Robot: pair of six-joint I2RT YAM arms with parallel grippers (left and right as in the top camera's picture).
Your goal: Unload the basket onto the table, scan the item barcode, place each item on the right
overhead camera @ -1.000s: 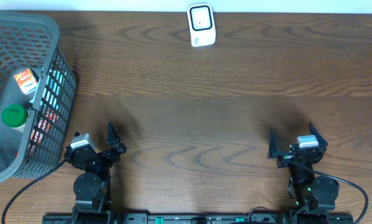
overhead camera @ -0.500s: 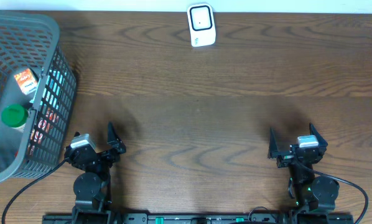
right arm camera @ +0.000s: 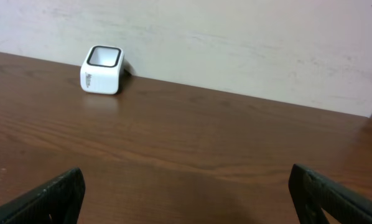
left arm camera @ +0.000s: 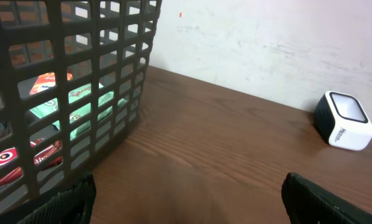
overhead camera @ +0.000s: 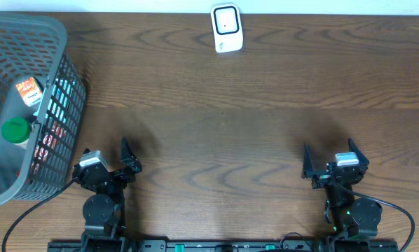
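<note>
Nothing had moved since the earlier frames — both arms sat parked. The basket (overhead camera: 58, 119) stood at the left, just beside your left gripper (overhead camera: 106, 154) and well apart from the right gripper (overhead camera: 328, 157). Both had fingers spread, holding nothing. Inside lay the items — a green-capped bottle (overhead camera: 15, 130) and an orange packet (overhead camera: 29, 89). The scanner (overhead camera: 226, 28) sat far centre.
</note>
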